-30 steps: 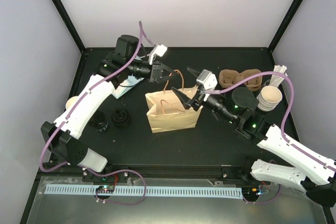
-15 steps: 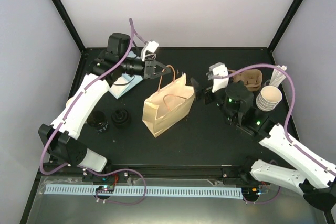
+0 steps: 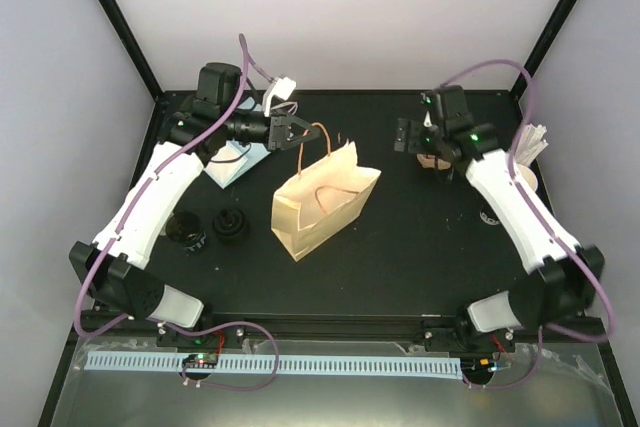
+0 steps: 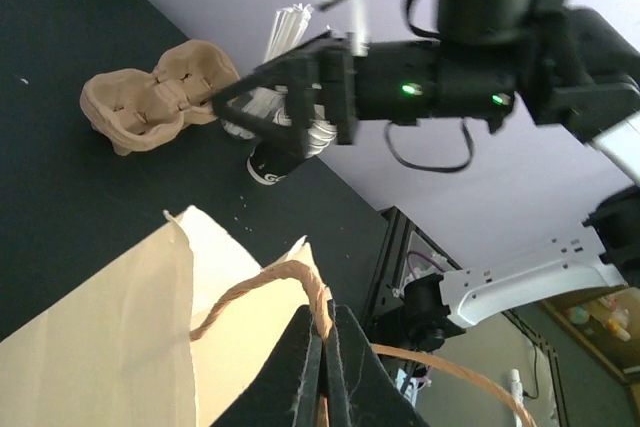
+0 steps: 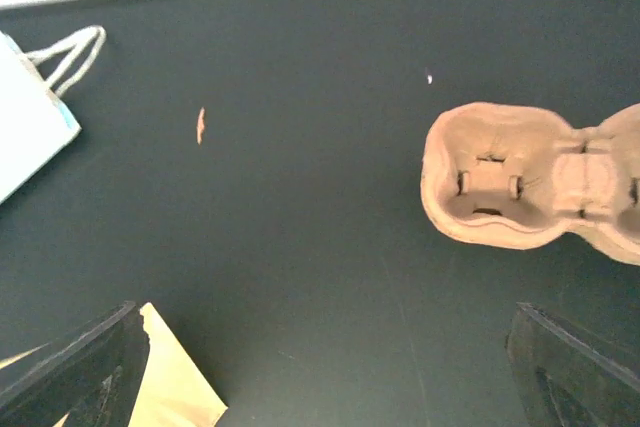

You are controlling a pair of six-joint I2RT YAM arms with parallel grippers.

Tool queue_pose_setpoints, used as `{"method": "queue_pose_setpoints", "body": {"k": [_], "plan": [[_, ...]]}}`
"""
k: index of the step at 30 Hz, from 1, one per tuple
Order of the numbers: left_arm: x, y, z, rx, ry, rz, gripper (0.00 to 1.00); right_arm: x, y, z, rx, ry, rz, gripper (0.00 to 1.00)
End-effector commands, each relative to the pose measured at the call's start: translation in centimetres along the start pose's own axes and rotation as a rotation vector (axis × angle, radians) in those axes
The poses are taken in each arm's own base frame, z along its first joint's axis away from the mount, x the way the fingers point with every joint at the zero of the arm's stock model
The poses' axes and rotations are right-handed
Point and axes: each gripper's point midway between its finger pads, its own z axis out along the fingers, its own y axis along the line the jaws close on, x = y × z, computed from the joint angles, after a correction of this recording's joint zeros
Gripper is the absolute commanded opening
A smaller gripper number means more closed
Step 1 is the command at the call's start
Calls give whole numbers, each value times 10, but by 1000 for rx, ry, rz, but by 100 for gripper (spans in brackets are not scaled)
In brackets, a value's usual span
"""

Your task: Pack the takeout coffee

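A kraft paper bag (image 3: 325,197) stands mid-table with its mouth open. My left gripper (image 3: 300,130) is shut on one of its twine handles (image 4: 300,282), and in the left wrist view the cord is pinched between the fingers of that gripper (image 4: 325,312). My right gripper (image 3: 410,137) hovers open at the back right, beside the brown pulp carrier (image 5: 530,187). In the right wrist view its fingers (image 5: 90,367) stand wide apart with only bare table between them. The takeout coffee is visible in the left wrist view.
A stack of cups (image 3: 525,179) with white sticks (image 3: 535,137) stands at the right edge. Two black lids (image 3: 229,225) lie at the left. A light blue bag (image 3: 240,162) lies under the left arm. A dark cup (image 4: 272,162) stands near the carrier.
The right gripper has left the bag, opened wide and swung back to the carrier at the far right. The left gripper still holds the handle, and the bag still stands upright.
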Motion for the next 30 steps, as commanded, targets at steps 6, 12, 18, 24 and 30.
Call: {"method": "queue_pose_setpoints", "body": {"k": [6, 12, 18, 24, 30], "plan": [[-3, -13, -11, 4, -37, 56, 1, 18, -43, 66, 307, 253, 5, 100], [1, -12, -11, 4, -47, 60, 2, 11, -89, 94, 462, 294, 39, 98], [1, -16, -14, 13, -67, 67, 2, 13, -139, 112, 550, 348, 86, 95], [1, -20, -15, 25, -80, 72, 2, 17, -167, 137, 560, 406, 111, 90], [4, -16, -12, 25, -78, 66, 2, 15, -174, 158, 551, 444, 99, 87]]}}
